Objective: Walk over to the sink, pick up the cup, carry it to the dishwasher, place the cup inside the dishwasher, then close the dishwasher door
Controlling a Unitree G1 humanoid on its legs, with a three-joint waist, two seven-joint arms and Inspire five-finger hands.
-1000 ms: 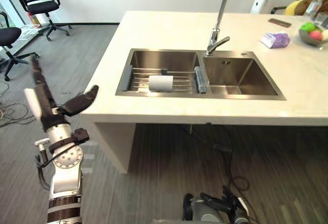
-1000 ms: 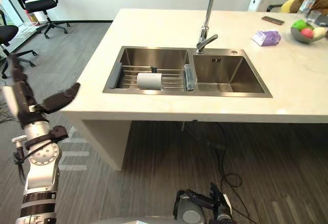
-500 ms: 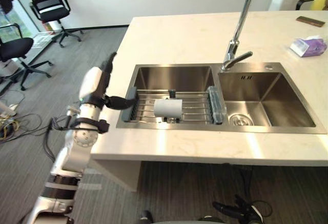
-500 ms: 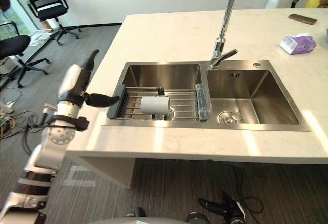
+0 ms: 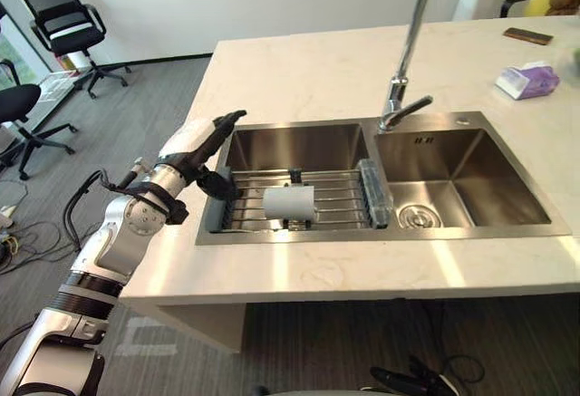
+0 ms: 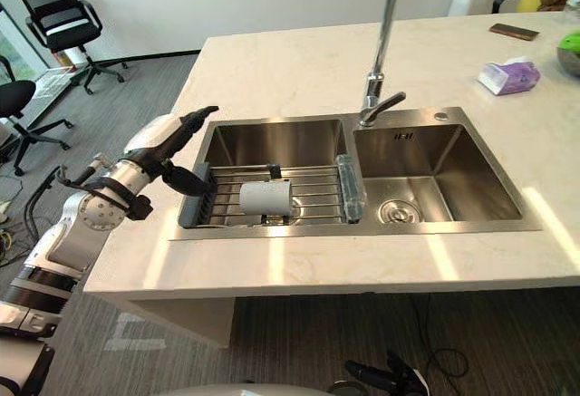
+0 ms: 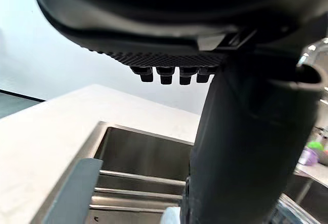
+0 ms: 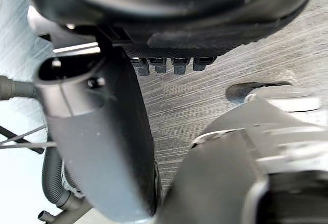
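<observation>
Left hand (image 5: 201,147) is held over the left rim of the sink (image 5: 290,147), with fingers (image 5: 227,122) straight and spread from the thumb and nothing gripped. It is judged to be posed flat and open this way so that it can be slid in toward the cup. The thumb sits just by the dark left end of the rack (image 5: 340,198); contact there cannot be told.

Cup (image 5: 288,203) is white and lies on its side across the rack bars in the left basin, near the front wall. It is well apart from the left hand, to the hand's right. Because it lies sideways, a grasp round its body from above or from the open end is probably called for. The bars beneath it may let it roll when it is nudged.

Right hand (image 8: 169,14) is seen in its own wrist view down by the floor, with fingers relaxed and nothing held; it is judged idle.

Faucet (image 5: 405,52) stands at the far edge between the basins, clear of the reach path. Worktop (image 5: 308,70) is bare round the sink on the left.

Step in hand is judged to be the reach for the cup. The pickup has not yet been made, and the carry to the dishwasher is all left to do.
</observation>
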